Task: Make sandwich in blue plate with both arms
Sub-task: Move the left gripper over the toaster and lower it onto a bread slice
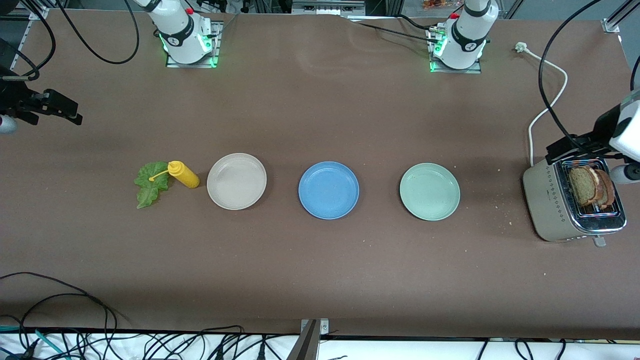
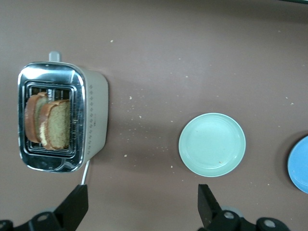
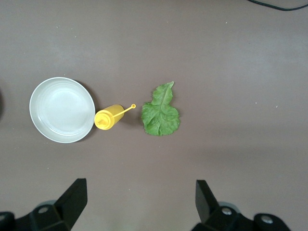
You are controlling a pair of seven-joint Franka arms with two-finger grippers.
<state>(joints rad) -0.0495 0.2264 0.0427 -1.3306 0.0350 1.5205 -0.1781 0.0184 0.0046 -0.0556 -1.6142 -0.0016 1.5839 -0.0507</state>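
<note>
Blue plate (image 1: 328, 190) bare, mid-table, between beige plate (image 1: 236, 181) toward the right arm's end and pale green plate (image 1: 429, 191) toward the left arm's end. Nothing on any of the three.

Bread slices (image 1: 591, 186) standing upright in the toaster (image 1: 547, 205) at the left arm's end of the table; two of them, side by side in the slots, crusts showing. Lettuce leaf (image 1: 149, 184) flat on the table at the right arm's end, with a yellow squeeze bottle (image 1: 183, 174) just beside it, its nozzle over the leaf's edge, body standing between leaf and beige plate.

Left gripper (image 2: 143, 202) up in the air over the table beside the toaster, fingers spread wide, pinching nothing. Right gripper (image 3: 141, 198) high over the right arm's end of the table, near the leaf, likewise spread wide and empty-handed.

Judged progress: none yet. No bread out of the toaster, no leaf lifted, nothing laid on the blue plate. Still to do, by the look of it: pull one slice and set it on the blue plate, lay the lettuce on top, cap with the second slice. Likely split: bread for the left arm, lettuce for the right.
</note>
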